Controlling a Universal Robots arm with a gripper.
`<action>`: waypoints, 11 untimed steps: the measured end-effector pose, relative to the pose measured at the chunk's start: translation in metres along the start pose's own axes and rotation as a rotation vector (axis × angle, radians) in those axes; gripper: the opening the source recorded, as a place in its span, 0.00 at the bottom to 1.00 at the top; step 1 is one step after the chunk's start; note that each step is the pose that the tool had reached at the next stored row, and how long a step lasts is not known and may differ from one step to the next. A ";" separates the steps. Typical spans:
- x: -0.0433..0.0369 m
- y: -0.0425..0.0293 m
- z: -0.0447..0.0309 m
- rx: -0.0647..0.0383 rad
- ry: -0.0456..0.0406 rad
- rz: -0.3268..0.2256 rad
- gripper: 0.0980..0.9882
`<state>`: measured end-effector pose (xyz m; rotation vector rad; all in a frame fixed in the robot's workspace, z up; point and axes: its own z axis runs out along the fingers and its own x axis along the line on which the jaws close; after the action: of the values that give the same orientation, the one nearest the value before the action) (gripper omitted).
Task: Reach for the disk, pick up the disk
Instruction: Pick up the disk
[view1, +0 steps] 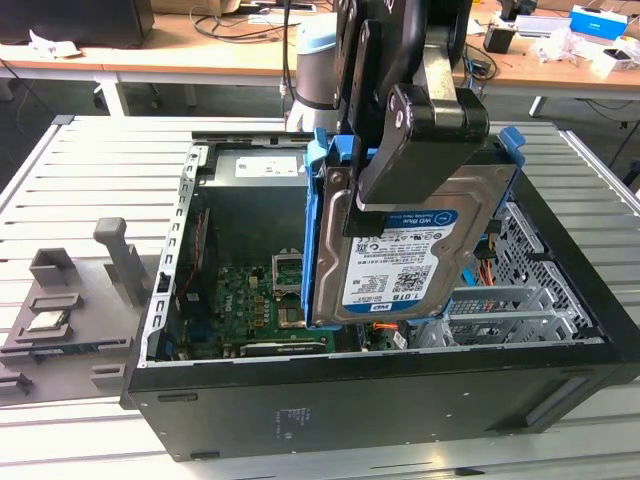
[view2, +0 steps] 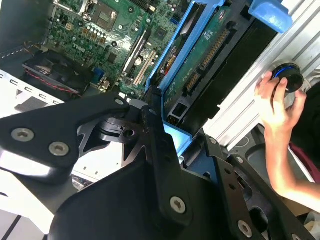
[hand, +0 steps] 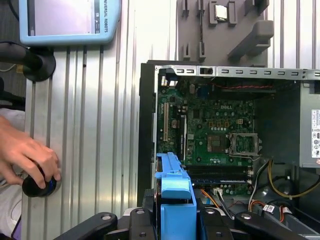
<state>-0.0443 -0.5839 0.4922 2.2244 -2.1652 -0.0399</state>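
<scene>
Gripping the disk (view1: 392, 262) by its upper edge, our gripper (view1: 415, 150) is pressing its black fingers together on the drive and its blue plastic frame (view1: 318, 230). We are holding the disk upright, label facing the exterior view, above the open computer case (view1: 400, 390) and clear of the drive bay, so we are judging the reach as finished and the pick-up as done or nearly so; the disk is hanging from us alone, as far as we can tell. In the first wrist view we are seeing the blue frame (hand: 172, 192) between our fingers, with the motherboard (hand: 210, 135) below. Farther out, a person's hand (hand: 27, 157) is resting on a round knob on the slatted metal table (hand: 100, 125), beside a teach pendant (hand: 70, 20).
</scene>
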 end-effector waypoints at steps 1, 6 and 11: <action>0.0001 -0.0006 0.0000 0.000 0.0001 0.000 0.30; 0.0005 -0.0176 -0.0008 0.000 0.0005 0.000 0.30; 0.0012 -0.0457 -0.0020 0.000 0.0005 0.000 0.30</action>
<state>0.0015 -0.5839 0.4923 2.2242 -2.1650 -0.0394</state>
